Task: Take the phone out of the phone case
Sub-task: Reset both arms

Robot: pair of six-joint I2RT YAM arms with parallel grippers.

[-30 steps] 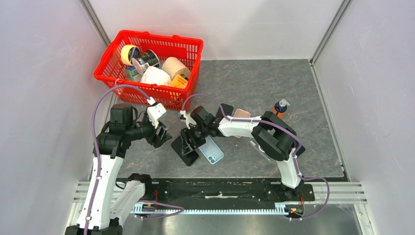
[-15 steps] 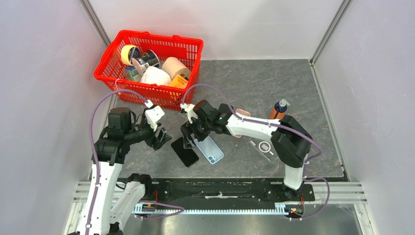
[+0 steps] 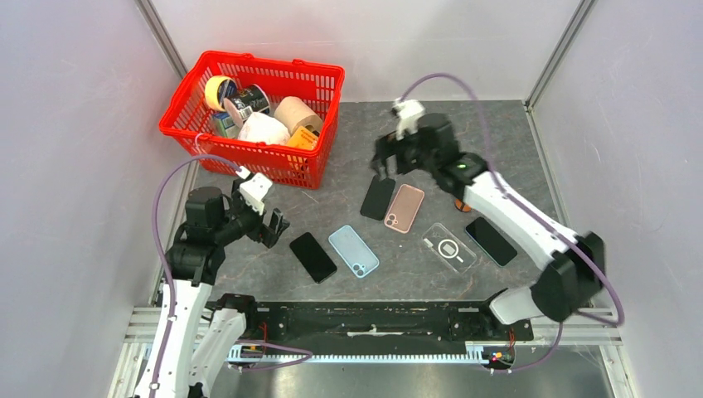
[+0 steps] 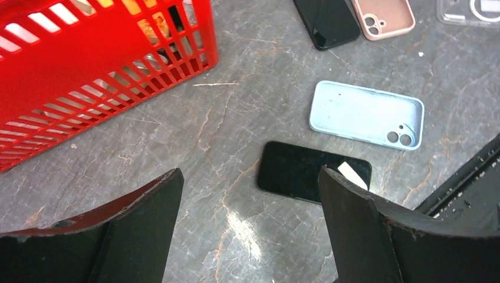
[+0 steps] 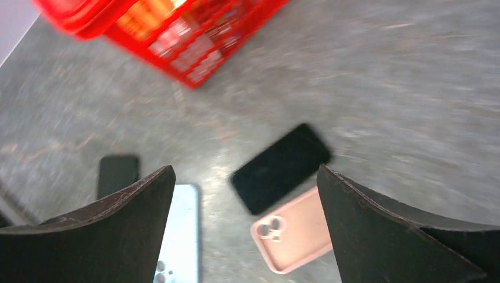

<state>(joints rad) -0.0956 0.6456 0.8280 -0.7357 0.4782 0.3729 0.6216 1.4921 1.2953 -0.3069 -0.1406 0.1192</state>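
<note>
A black phone (image 3: 312, 257) lies bare on the surface (image 3: 481, 141) just beside an empty light blue case (image 3: 354, 250), evidently freed. Left fingers (image 4: 135, 236) hang open, holding nothing; right fingers (image 5: 118, 236), spread wide, hover above another phone (image 3: 378, 197) and pink case (image 3: 404, 207), likewise lying apart.

**Surfaces as I see them from my wrists**

The table (image 4: 247, 106) under me is grey and veined like stone, mostly matt with a soft sheen where the light hits. The basket (image 4: 88, 65) is smooth red plastic lattice. The phone (image 4: 306, 171) shows a black, glass-smooth, shiny face. The blue case (image 4: 359, 112) looks smooth and matt, rubbery rather than hard, and the pink case (image 3: 404, 207) has the same dull finish. The clear case (image 3: 448, 247) is transparent glossy plastic. My left fingers (image 4: 135, 230) are dark matt plastic. The rail (image 3: 580, 327) is black.
</note>
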